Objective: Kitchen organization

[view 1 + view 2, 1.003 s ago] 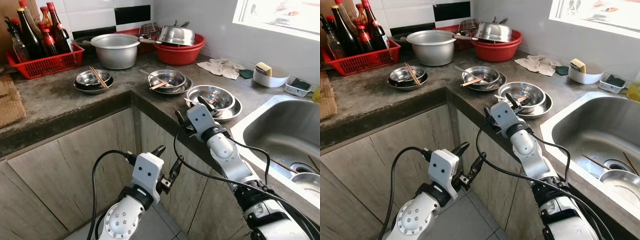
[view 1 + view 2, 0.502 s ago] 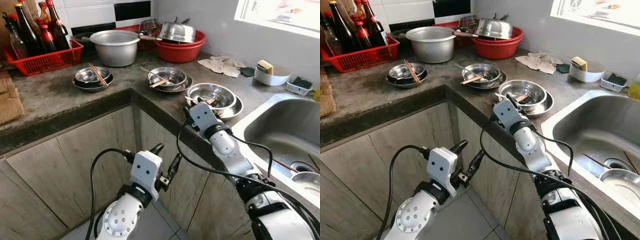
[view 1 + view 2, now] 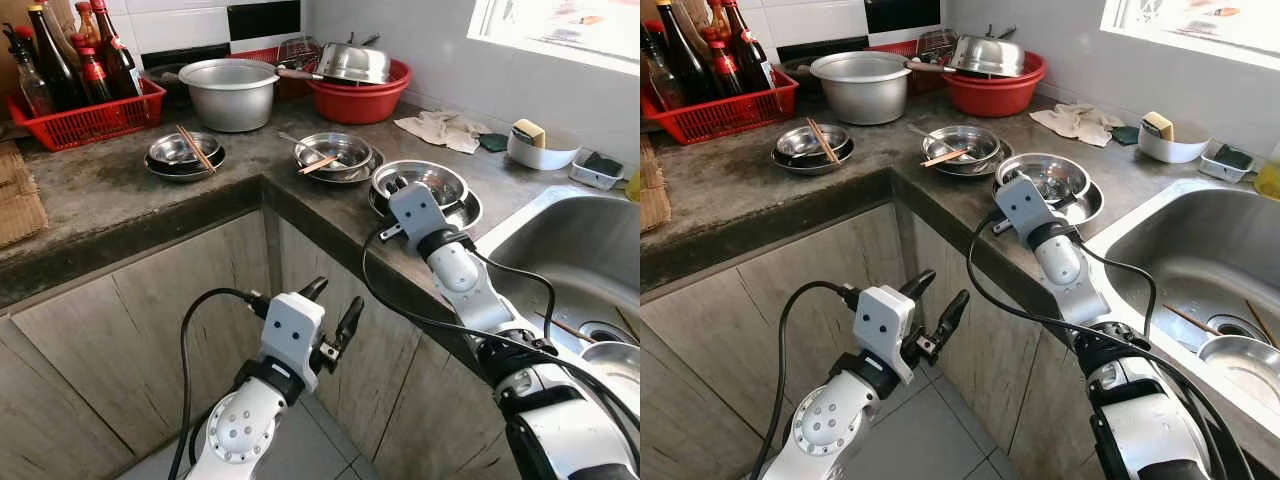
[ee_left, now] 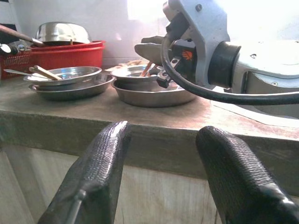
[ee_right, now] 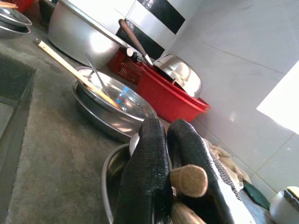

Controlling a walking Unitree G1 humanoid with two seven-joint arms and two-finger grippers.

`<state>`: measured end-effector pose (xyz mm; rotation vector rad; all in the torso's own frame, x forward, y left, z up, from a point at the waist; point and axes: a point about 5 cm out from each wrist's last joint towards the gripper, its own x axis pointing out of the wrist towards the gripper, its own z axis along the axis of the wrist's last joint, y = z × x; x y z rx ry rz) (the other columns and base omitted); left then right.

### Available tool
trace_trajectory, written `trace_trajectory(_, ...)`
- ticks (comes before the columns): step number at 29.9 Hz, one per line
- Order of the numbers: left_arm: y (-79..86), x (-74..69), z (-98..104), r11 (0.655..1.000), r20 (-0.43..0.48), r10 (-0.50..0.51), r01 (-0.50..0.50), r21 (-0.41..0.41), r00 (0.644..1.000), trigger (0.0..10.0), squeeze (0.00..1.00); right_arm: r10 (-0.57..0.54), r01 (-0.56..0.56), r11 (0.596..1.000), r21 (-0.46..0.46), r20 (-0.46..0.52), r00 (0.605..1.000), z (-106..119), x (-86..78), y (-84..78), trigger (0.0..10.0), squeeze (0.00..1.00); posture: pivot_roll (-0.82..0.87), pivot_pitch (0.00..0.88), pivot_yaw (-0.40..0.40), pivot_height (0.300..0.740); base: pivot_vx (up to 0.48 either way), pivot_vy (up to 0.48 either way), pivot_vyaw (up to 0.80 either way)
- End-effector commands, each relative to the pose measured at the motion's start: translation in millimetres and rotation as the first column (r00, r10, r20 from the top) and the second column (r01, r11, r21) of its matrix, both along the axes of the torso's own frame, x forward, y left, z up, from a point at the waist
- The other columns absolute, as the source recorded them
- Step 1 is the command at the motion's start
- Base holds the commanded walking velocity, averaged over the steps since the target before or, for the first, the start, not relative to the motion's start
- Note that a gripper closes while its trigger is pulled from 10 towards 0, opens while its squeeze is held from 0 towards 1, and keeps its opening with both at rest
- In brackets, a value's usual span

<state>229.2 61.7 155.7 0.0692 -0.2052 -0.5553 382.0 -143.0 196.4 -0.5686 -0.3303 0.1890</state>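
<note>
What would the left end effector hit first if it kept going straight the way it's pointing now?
Probably the steel bowls nearest the sink or the right gripper: the left end effector, fingers open, points that way from about counter height. Depth is uncertain.

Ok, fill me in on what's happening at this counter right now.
The robot is tidying dirty dishes on a kitchen counter. Its right claw is at the steel bowls nearest the sink, shut on wooden chopsticks from that stack. The left claw is held open at about counter height, in front of the cabinet doors, holding nothing. Two other bowl stacks further along have chopsticks resting in them, so those look not yet dealt with.
</note>
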Motion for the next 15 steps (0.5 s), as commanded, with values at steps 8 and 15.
trace_trajectory(8, 0.3, 1.9, 1, 1.000, 0.007, 0.012, -0.012, 0.008, 1.000, 10.0, 0.00, -0.045, 0.040, 0.996, 0.084, 0.063, 0.997, 16, 0.6, -8.8, 0.0, 0.00, 0.04, 0.014, -0.057, 0.740, 0.000, 0.000, 0.00)
trace_trajectory(15, 1.0, 2.9, 1, 1.000, 0.008, 0.019, -0.019, 0.010, 1.000, 10.0, 0.00, -0.086, 0.026, 0.965, 0.263, 0.222, 0.971, 47, -17.6, -8.4, 0.0, 0.00, 0.04, 0.002, -0.056, 0.740, 0.000, 0.000, 0.00)
